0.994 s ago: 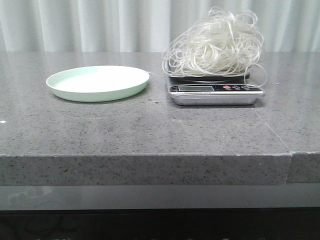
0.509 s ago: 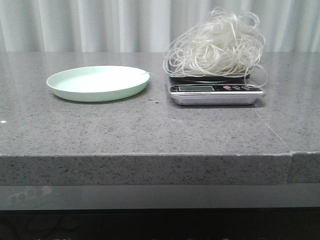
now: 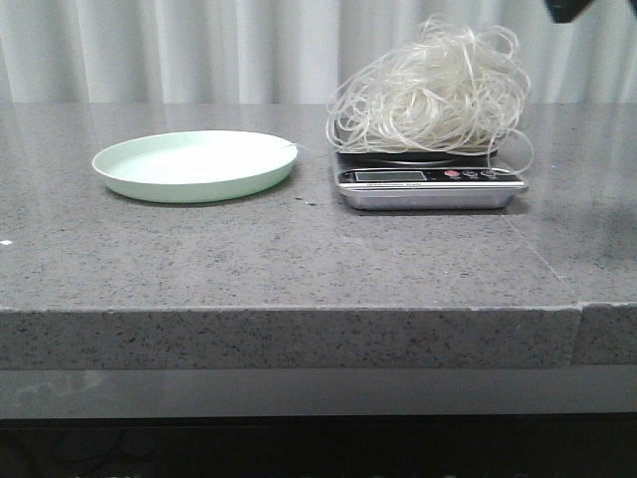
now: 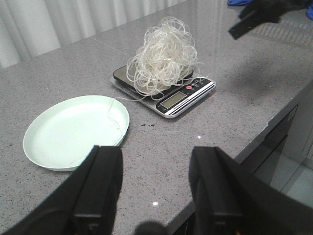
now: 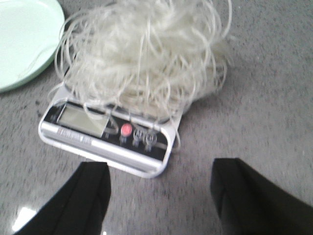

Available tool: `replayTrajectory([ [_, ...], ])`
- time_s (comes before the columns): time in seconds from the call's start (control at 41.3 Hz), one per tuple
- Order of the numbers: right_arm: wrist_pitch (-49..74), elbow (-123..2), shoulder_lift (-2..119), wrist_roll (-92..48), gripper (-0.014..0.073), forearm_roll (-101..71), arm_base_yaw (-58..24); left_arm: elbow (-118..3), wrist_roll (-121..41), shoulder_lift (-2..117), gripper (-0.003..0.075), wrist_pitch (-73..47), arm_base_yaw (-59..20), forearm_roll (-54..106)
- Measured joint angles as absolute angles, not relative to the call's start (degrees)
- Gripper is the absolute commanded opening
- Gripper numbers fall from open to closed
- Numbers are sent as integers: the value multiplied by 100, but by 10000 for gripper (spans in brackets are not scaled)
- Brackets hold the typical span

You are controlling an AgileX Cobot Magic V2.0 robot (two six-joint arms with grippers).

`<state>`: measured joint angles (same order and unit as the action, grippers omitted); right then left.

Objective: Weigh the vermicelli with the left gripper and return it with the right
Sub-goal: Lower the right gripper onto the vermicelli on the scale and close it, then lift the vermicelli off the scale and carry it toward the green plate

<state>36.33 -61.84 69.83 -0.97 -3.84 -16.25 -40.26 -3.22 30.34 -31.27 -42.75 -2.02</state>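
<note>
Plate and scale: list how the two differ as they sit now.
The pale green plate is round and holds no noodle heap, apart from a stray strand or two that the left wrist view shows trailing onto it; the scale is rectangular and carries the whole vermicelli nest. The plate is one plain colour; the scale is silver with a dark top, a display and small buttons. Both rest flat on the grey table, side by side without touching.
</note>
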Motion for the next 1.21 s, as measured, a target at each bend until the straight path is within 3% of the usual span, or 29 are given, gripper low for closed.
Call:
replayTrajectory([
  [0.606, 3939, -8663, 9823, -97, 531, -384, -1634, -4026, -322, 3034, 388, -3127, -4275, -202],
  [0.897, 4130, -8902, 10160, -111, 223, -384, -1634, -4026, -322, 3034, 388, -3127, -4275, -202],
  [1.042, 4184, -8932, 10172, -111, 159, -384, -1634, -4026, -322, 3034, 388, -3127, -4275, -202],
  [1.212, 4382, -9133, 10184, -111, 153, -384, -1703, -4026, -322, 3034, 388, -3127, -4275, -202],
])
